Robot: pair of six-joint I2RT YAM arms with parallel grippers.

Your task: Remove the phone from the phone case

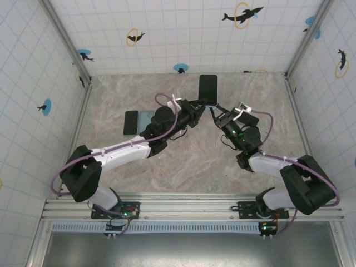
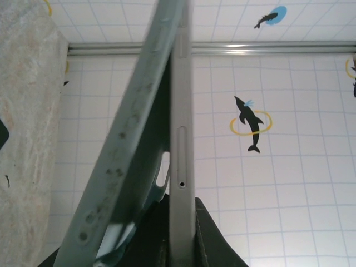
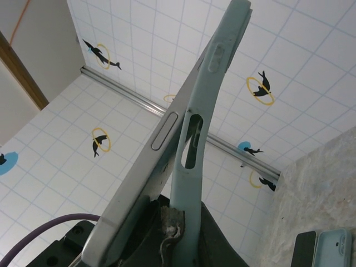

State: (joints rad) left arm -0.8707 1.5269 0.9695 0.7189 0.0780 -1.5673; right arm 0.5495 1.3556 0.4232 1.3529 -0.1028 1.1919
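Step in hand: peeling case off phone, both held in the air above the marbled beige tabletop [image 1: 194, 167], towards its far side.

- Grey-edged, black-faced phone [image 2: 181, 139] and soft pale blue-green phone case [image 2: 125, 144] form a narrow V in the left wrist view. They are parted along the side and meet near the top.
- Left end effector [image 2: 181, 247] is clenched. The phone's grey edge runs straight down between its dark fingers, so I read the grip as on the phone.
- Right end effector [image 3: 179, 236] is also clenched. The case wall with the slot cut-out runs down into its fingers, with the phone's edge just beside it. I judge this grip to be on the case lip.

How to do it well (judgement):
- Keep the left grip rigid.
- Let the right one roll the lip outward and away from the phone's back, working from the freed side towards the seated end. A straight pull is the wrong move.
- Go slowly, since the soft wall will stretch before it lets go.
- Watch for the phone slipping when the last corner pops.

Hard to make out:
- Finger pads are cut off at the bottom of both wrist views, so the exact bite is unclear.
- The phone's top end is out of frame in the left wrist view, so I cannot tell which corners remain seated.
- In the top view the parting is too small to see.
- A second dark phone [image 1: 130, 122] and a pale blue case [image 1: 146, 119] lie just beside each other on the tabletop, well apart from the work.
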